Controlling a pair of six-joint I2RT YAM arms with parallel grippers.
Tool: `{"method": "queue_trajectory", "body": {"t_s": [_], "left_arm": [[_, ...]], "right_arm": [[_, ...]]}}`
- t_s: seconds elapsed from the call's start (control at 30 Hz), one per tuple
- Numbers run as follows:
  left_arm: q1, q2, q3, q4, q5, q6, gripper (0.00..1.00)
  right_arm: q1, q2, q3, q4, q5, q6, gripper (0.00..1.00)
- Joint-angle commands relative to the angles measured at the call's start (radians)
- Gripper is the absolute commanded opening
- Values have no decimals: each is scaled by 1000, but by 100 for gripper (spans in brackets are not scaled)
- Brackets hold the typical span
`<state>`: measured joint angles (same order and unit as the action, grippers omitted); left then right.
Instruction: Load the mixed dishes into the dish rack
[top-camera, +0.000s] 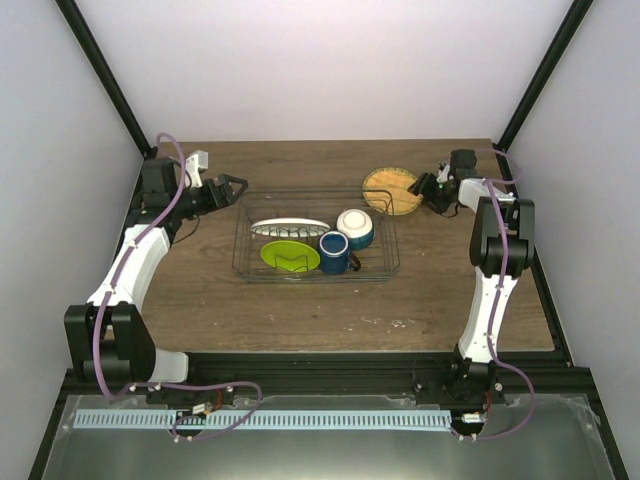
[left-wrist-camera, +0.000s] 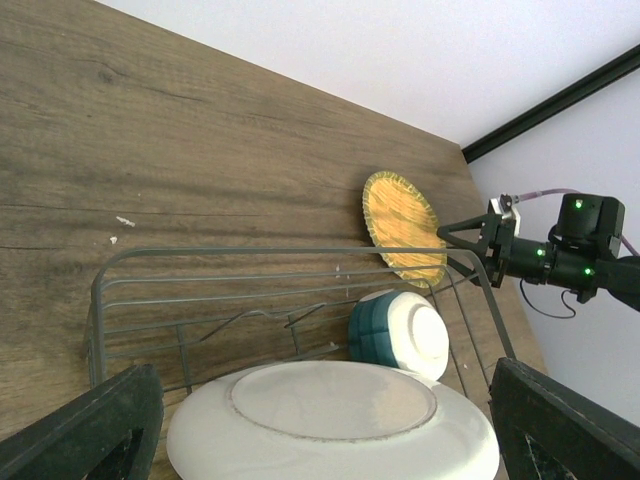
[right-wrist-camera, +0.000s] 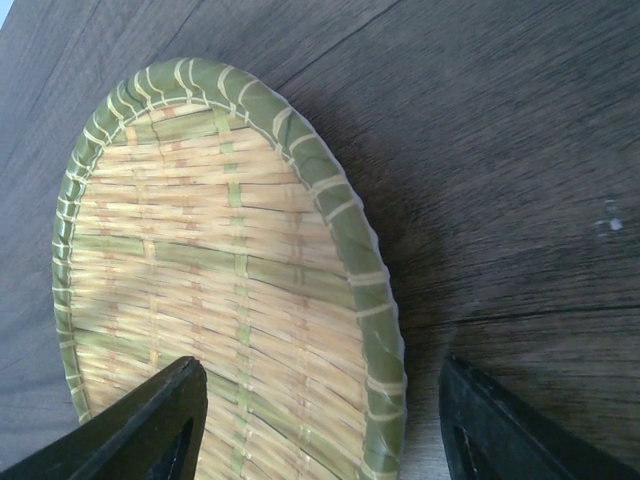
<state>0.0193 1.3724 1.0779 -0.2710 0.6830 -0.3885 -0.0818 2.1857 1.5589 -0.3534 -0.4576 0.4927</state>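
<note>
The see-through wire dish rack (top-camera: 243, 270) stands mid-table. In it are the white plate (top-camera: 290, 226) on edge, the lime-green plate (top-camera: 290, 256), the dark blue mug (top-camera: 335, 253) and the cream bowl with a blue band (top-camera: 355, 228). My left gripper (top-camera: 235, 187) is open and empty just outside the rack's back left corner. Its wrist view shows the rack wires (left-wrist-camera: 200, 255), the white plate's underside (left-wrist-camera: 330, 420) and the bowl (left-wrist-camera: 400, 335) ahead. My right gripper (top-camera: 420, 190) is open, its jaws straddling the right rim of a round woven bamboo tray (right-wrist-camera: 200, 260).
The woven tray (top-camera: 391, 190) lies on the wooden table just behind the rack's back right corner; it also shows in the left wrist view (left-wrist-camera: 403, 228). Black frame posts and white walls close in the back and sides.
</note>
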Motion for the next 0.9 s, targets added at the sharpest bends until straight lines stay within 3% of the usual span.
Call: {"method": "queue_trajectory", "body": {"t_s": [0.0, 0.27, 0.5, 0.67, 0.87], "left_arm": [[5, -19, 2, 26, 17, 5, 91], [10, -20, 1, 23, 20, 9, 91], [11, -13, 1, 26, 24, 6, 91], [14, -10, -4, 26, 21, 7, 91], [13, -1, -1, 20, 11, 8, 91]], "right_arm": [[21, 55, 18, -27, -21, 16, 64], [37, 96, 28, -19, -56, 21, 47], [42, 122, 39, -14, -81, 9, 18], [42, 125, 37, -6, -87, -6, 3], [42, 80, -9, 52, -81, -6, 1]]}}
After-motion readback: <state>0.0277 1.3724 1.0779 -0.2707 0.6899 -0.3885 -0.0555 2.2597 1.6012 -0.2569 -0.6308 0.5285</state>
